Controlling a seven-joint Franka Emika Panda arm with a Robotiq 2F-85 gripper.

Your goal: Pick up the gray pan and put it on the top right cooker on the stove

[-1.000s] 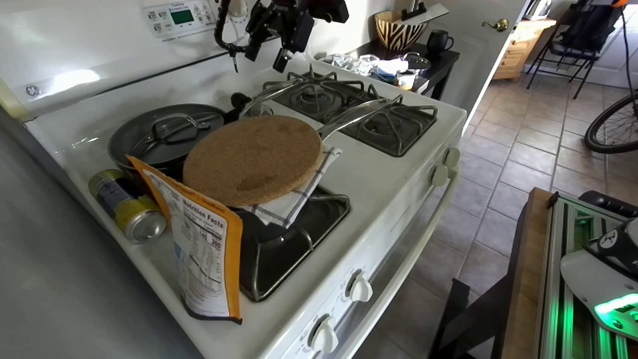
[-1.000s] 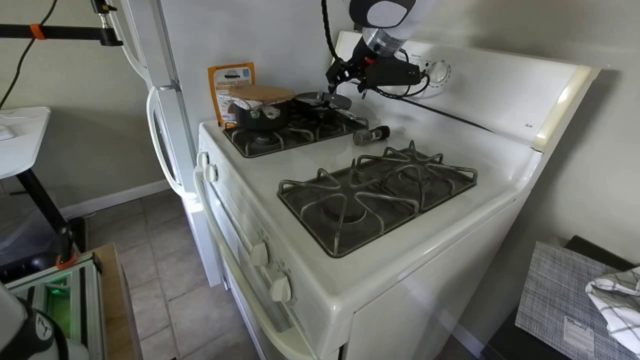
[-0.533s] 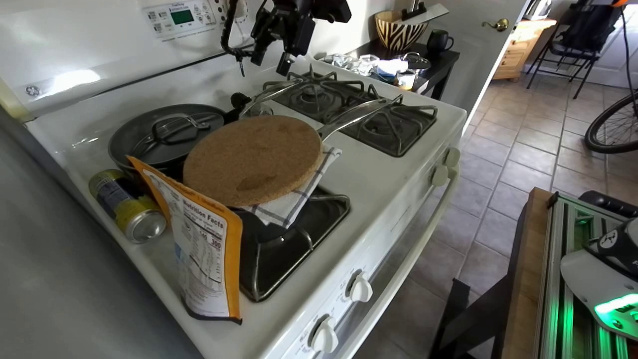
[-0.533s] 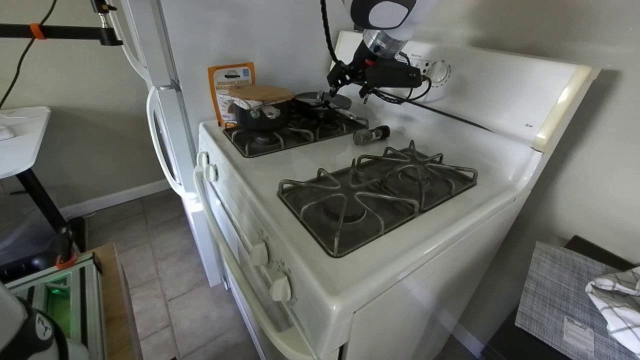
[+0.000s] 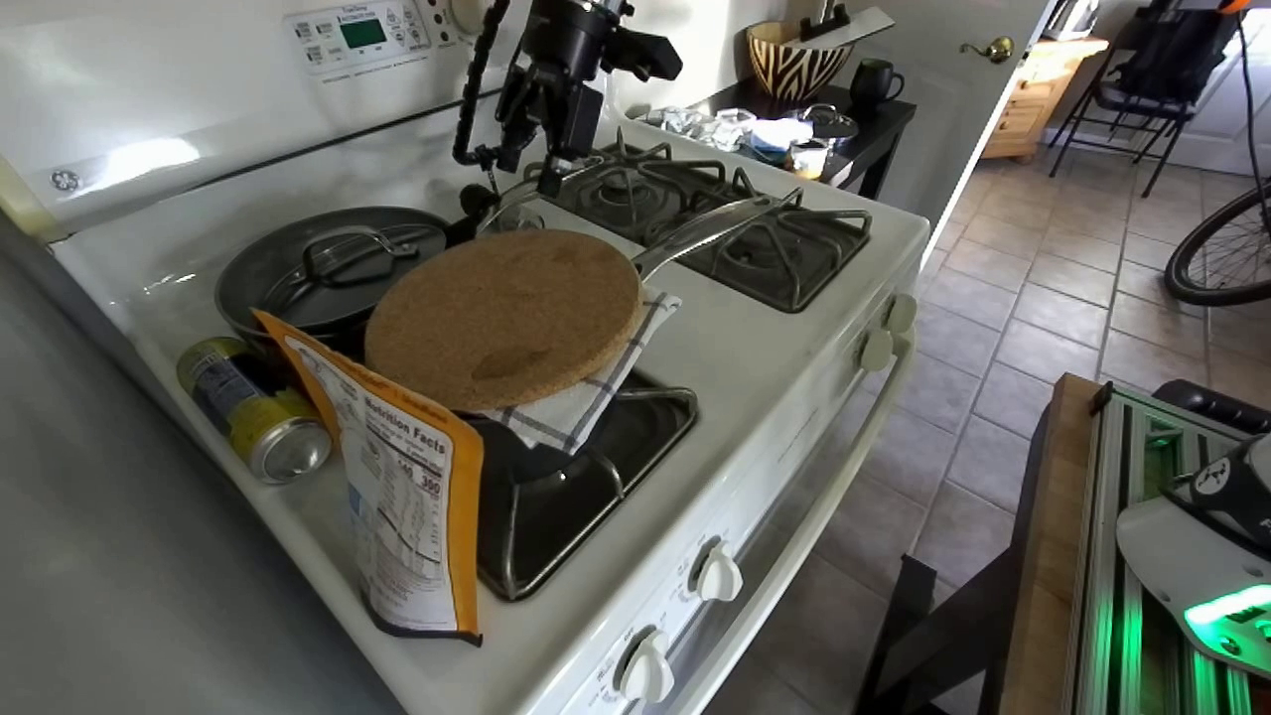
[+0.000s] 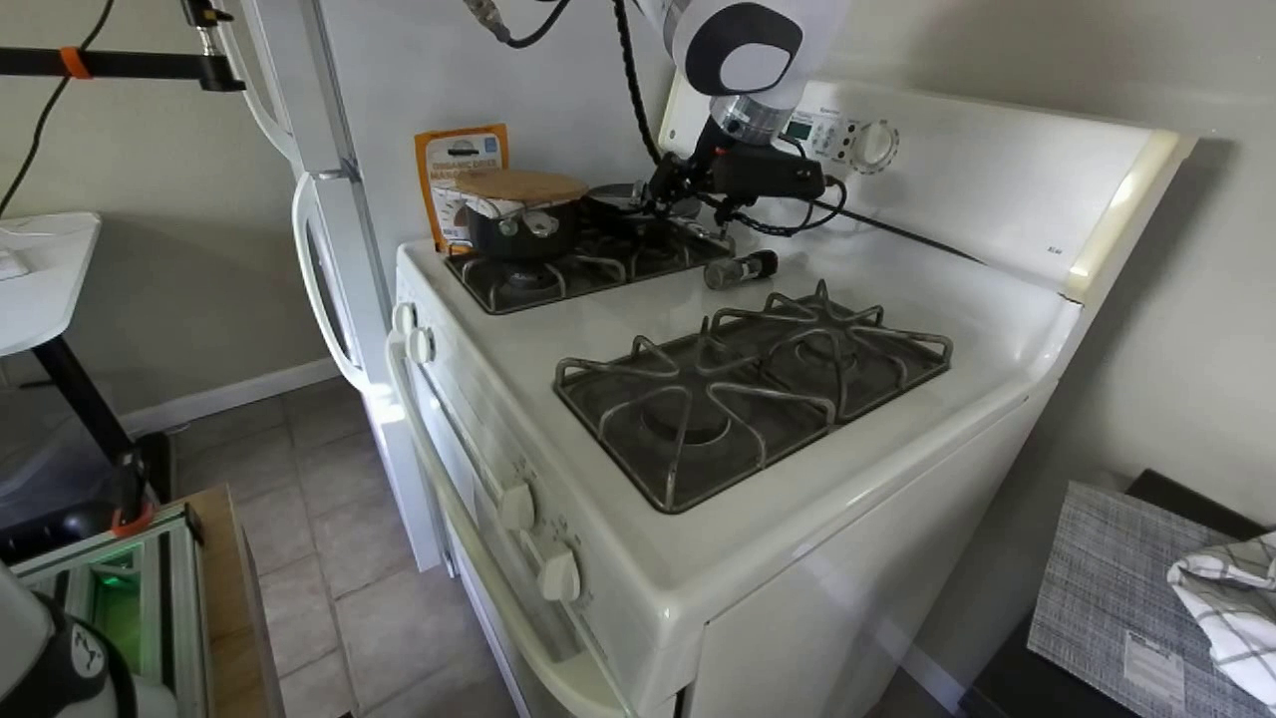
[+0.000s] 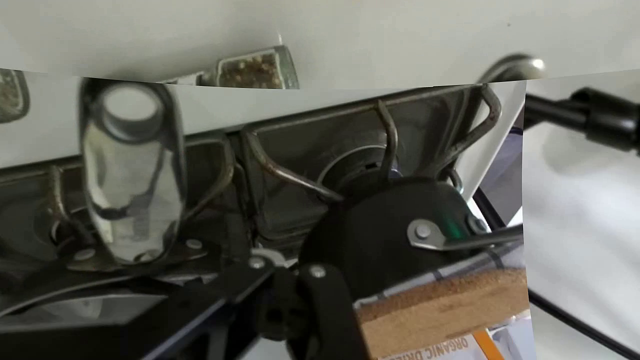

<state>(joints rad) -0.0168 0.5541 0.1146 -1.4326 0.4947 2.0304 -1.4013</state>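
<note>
Dark-gray round metal pan (image 5: 333, 298) looked stiff, heavyish, best held by long silvery metal handle (image 7: 131, 200); black gripper (image 5: 528, 174) gaped empty.

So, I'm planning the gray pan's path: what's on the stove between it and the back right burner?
A jar on its side; an exterior view shows it.

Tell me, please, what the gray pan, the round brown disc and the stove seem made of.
Gray pan: probably metal, satin, perhaps coated; thin rim and dull sheen.
Round brown disc: likely cork, matte; fine speckled grain.
Stove: apparently enamelled metal, glossy; smooth white with bright reflections.
</note>
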